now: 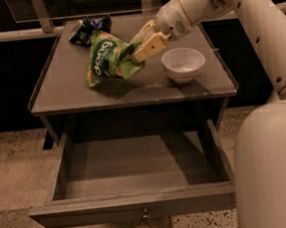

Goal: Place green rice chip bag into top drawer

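Observation:
The green rice chip bag (106,59) hangs lifted above the table top, its right end pinched in my gripper (138,48), which is shut on it. The bag's white lettering faces the camera and its lower left corner is close over the table. The top drawer (138,176) is pulled fully open below the table top and is empty inside; its front panel with a small round knob (145,216) faces the camera.
A white bowl (183,63) stands on the grey table (60,88) right of my gripper. A dark blue-black snack bag (89,27) lies at the table's back left. My arm reaches in from the upper right; its large body fills the lower right.

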Motion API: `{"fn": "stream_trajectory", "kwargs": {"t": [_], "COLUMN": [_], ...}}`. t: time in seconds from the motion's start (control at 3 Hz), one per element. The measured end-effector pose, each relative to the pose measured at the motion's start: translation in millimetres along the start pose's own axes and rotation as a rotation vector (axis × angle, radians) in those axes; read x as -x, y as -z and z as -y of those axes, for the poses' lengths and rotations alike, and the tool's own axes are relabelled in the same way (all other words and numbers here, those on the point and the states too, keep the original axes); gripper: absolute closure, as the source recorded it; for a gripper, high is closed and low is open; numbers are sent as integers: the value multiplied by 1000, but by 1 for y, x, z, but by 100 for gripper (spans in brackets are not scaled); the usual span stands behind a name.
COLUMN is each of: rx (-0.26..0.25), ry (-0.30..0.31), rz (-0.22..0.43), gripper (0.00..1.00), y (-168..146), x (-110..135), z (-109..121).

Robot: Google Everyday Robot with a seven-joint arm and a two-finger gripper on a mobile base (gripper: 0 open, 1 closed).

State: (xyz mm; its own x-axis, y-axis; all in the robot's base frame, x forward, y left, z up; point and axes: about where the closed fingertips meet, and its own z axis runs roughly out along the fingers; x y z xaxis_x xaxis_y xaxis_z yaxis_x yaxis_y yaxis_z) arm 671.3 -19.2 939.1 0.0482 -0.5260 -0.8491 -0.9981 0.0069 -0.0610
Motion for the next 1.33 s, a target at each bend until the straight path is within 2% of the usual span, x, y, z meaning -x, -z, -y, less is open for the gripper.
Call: {"fn": "stream_trajectory", "kwargs": {"t": [0.33, 0.67, 1.0, 1.33], "rx": [-47, -9, 27, -10], "ry": [30, -8, 5, -30], "rz": [95, 88, 93, 98], "gripper": [100, 100, 100, 100], "y": [18, -1, -8, 9], "x": [27, 12, 12, 18], "z": [-36, -50, -44, -57]}}
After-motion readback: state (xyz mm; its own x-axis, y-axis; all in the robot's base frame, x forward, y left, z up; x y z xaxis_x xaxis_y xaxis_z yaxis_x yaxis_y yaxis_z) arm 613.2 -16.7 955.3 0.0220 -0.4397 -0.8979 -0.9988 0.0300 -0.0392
